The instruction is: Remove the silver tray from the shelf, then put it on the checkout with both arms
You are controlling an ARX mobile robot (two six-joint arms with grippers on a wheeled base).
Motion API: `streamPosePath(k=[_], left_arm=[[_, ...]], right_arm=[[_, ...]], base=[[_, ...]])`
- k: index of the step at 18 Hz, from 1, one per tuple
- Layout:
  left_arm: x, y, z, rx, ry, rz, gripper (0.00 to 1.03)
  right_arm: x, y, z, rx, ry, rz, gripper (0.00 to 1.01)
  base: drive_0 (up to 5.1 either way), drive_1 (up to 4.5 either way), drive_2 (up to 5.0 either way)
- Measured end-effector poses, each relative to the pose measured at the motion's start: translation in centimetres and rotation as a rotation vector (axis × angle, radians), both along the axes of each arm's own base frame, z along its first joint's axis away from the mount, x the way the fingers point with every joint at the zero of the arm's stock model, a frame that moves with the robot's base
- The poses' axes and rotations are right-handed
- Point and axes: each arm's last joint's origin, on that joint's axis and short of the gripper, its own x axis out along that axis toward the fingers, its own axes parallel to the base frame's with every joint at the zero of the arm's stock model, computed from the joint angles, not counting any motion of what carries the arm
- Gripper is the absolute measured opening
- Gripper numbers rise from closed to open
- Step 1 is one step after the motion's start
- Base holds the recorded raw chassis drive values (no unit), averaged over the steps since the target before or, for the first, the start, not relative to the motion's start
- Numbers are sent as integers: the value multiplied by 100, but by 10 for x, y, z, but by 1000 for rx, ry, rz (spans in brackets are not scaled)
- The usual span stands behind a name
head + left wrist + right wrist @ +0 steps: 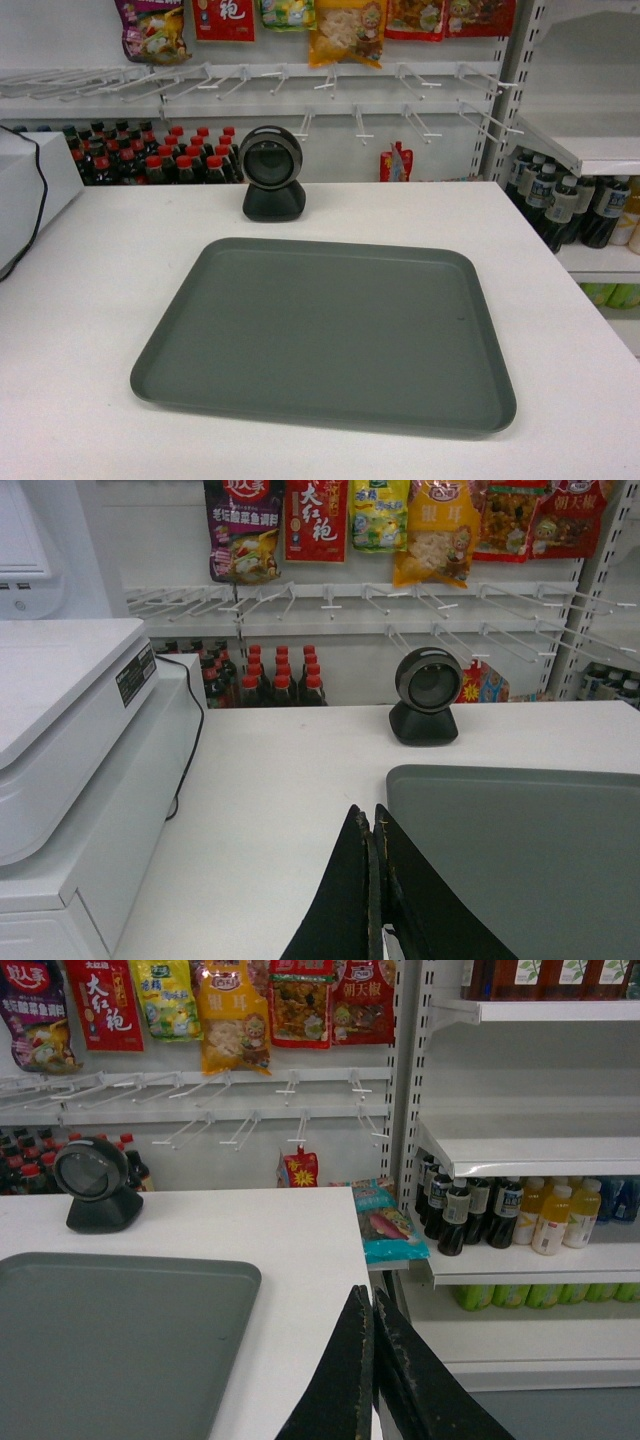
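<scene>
Lying flat in the middle of the bench [80, 330] by the scanner [272, 174], the tray [330, 330] looks placed, so both hands [378, 880] [372, 1360] sit clenched, holding nothing.

Matt grey-green tray [330, 335] on smooth white checkout [90, 330]; glossy black plastic scanner [272, 172]

Grey-green tray [325, 335] flat on white checkout [90, 350], black scanner [272, 172] just behind its far edge. No jaws in this view.
</scene>
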Motion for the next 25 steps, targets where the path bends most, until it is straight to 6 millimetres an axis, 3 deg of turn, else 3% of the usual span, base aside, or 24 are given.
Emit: streamPosePath(k=[15,16,19,25], left_arm=[[-26,0,-4,0,16,-2,1],[-26,0,-3,0,9,-2,5],[-26,0,-4,0,12,-2,43],[-26,0,-3,0,11,-2,62]], right_arm=[[-26,0,-4,0,14,0,3],[-27,0,-3,-1,5,0,5],[-27,0,-3,0,8,0,44],[-27,0,-3,0,8,0,62]], base=[[0,0,0],[0,0,0],[0,0,0],[0,0,0]])
